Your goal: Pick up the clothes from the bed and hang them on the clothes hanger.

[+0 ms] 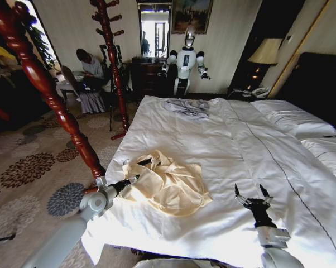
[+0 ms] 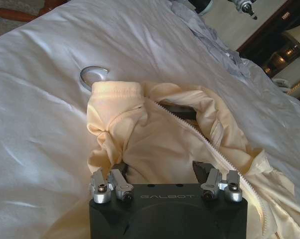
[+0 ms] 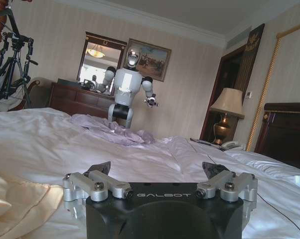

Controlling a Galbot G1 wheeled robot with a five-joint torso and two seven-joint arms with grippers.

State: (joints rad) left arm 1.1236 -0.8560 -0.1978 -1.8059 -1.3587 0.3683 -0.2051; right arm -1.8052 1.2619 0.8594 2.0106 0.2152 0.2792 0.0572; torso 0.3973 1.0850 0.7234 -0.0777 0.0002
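Cream clothes [image 1: 168,187] at left gripper [image 1: 135,178].

Large bed [image 1: 235,145] with plain white sheets is seen. Crumpled cream-yellow thin long-sleeved shirt [image 1: 168,184] lies near the foot edge, over a black hanger with silver wire hook [image 2: 92,74]. Small grey garment [image 1: 186,107] lies at the far side, white pillows [image 1: 293,118] by the dark headboard.

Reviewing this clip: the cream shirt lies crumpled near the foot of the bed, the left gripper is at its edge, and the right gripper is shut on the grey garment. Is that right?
Not quite. The right gripper is open and holds nothing, poised over bare sheet of the bed; the head view shows the grey garment far off. The cream shirt and left gripper are as you say.
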